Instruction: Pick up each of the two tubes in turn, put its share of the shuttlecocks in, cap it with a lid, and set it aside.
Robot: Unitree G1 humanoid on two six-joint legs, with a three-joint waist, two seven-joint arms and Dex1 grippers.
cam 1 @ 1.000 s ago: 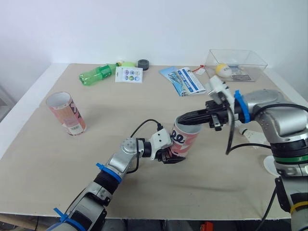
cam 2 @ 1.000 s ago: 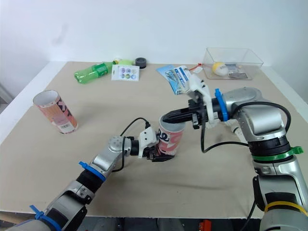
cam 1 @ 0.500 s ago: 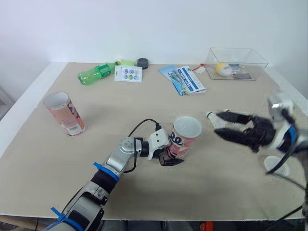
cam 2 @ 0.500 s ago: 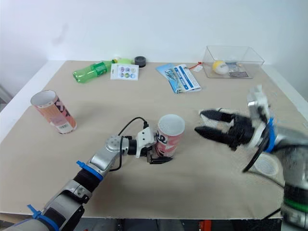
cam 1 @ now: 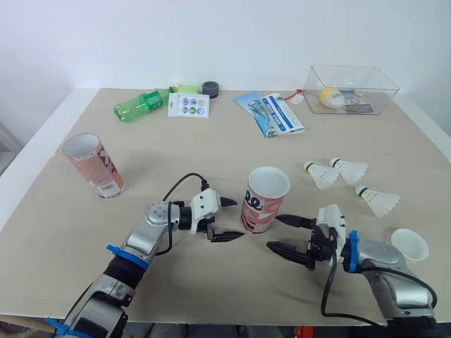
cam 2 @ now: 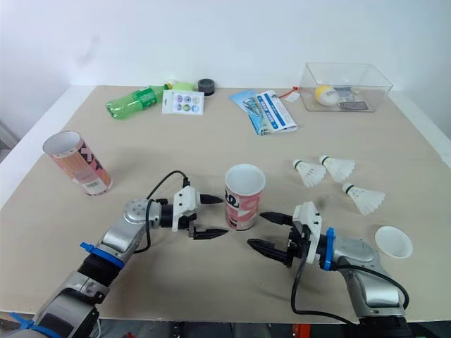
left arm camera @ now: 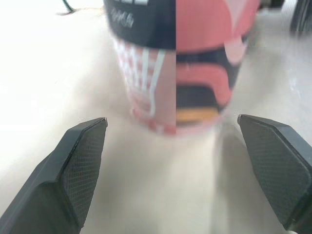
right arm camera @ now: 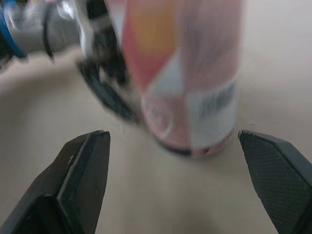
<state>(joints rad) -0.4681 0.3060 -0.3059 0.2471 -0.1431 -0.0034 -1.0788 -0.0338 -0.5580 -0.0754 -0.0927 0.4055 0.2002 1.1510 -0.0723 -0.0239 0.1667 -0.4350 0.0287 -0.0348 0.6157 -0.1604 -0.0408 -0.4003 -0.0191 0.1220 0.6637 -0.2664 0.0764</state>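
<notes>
Released the pink tube [cam 1: 264, 204] from the left jaws, spread open beside it. Brought the right jaws down near its other side, also open. Left it upright on the table [cam 1: 211, 151].

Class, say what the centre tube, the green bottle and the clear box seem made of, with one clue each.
Centre tube: probably cardboard, matte printed wrap, white inside.
Green bottle: plastic, translucent, glossy.
Clear box: likely hard plastic, see-through walls.
</notes>
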